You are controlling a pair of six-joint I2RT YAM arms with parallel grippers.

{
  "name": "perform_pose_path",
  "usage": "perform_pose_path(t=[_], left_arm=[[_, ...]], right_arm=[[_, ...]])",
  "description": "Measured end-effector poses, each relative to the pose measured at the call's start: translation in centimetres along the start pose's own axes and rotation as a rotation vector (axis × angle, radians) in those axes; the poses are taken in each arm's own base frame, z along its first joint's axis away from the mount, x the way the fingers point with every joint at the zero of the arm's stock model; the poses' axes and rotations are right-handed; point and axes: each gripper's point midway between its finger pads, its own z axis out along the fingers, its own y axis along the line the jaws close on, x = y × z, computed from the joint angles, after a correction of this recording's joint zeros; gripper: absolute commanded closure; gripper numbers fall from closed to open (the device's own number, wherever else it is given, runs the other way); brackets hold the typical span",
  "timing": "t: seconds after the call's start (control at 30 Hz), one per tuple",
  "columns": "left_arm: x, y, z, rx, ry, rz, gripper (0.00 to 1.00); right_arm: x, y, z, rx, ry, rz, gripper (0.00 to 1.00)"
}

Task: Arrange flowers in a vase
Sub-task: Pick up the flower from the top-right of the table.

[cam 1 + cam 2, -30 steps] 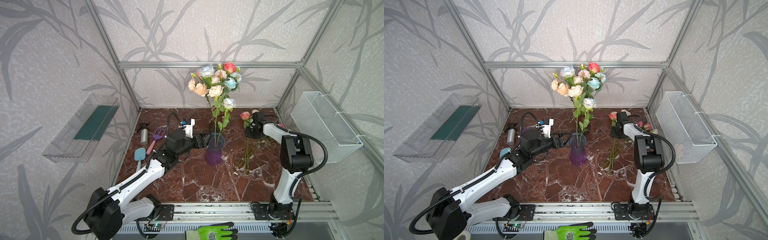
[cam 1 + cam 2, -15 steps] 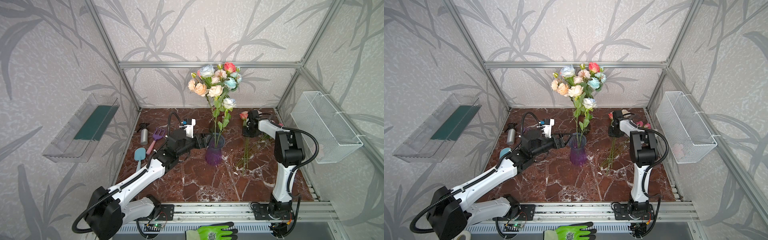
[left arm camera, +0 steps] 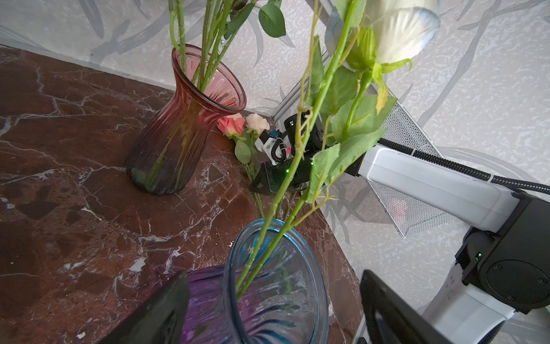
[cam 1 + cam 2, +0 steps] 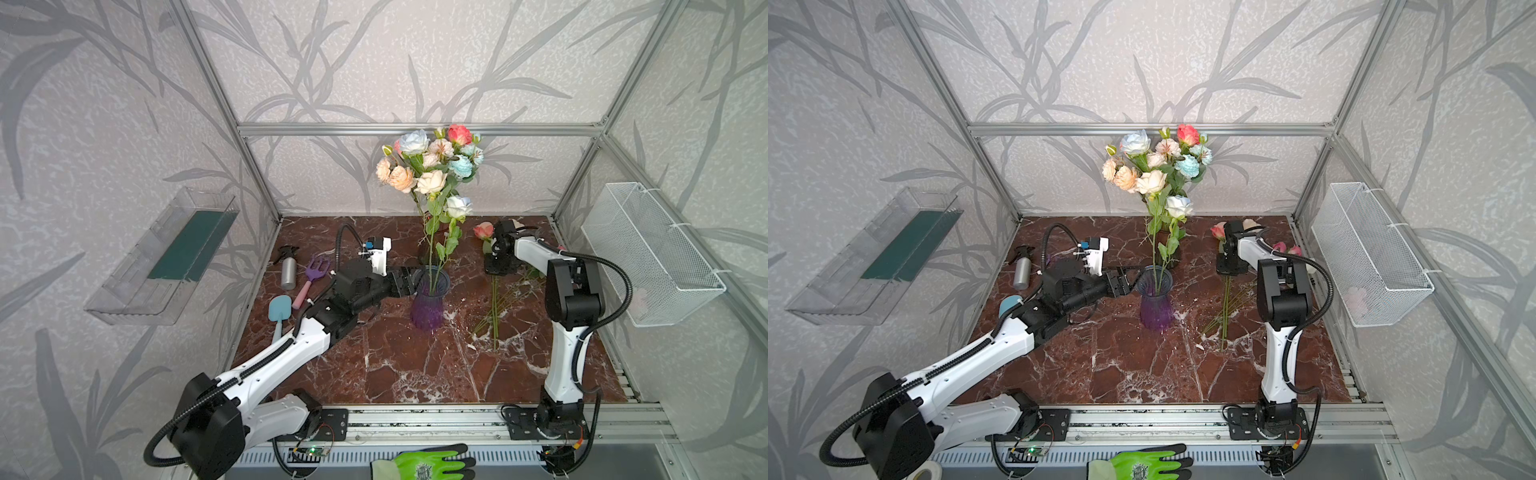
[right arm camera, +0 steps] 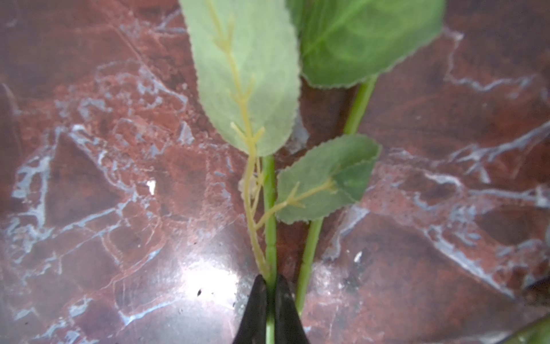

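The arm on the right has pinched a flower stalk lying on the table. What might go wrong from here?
1. The right gripper is shut on one thin stem, and a second stem lies close beside it. Their leaves might snag, dragging both up.
2. The purple vase already holds two tall leaning stems. The left gripper stands open around it rather than clamping it, so a bump from the incoming flower could tip it.

Spray bottle (image 4: pixel 288 272), purple rake (image 4: pixel 316 266) and blue scoop (image 4: pixel 279 309) sit close together on marble (image 4: pixel 395 365)
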Motion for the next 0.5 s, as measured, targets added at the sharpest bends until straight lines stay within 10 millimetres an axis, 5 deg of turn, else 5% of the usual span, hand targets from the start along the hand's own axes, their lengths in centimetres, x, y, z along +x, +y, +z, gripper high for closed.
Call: perform_pose_path(t=[0.2,0.5], left_arm=[[0.0,0.1,-0.1,-0.006,-0.001,0.001,0.10],[-0.6,0.0,-0.7,-0.020,-0.025,0.028,0.10]], right_arm=[[0.7,0.8,-1.1,-0.014,-0.024,-0.010,0.97],[-0.4,3.6,-8.8,-0.177,-0.260,0.024,0.99]])
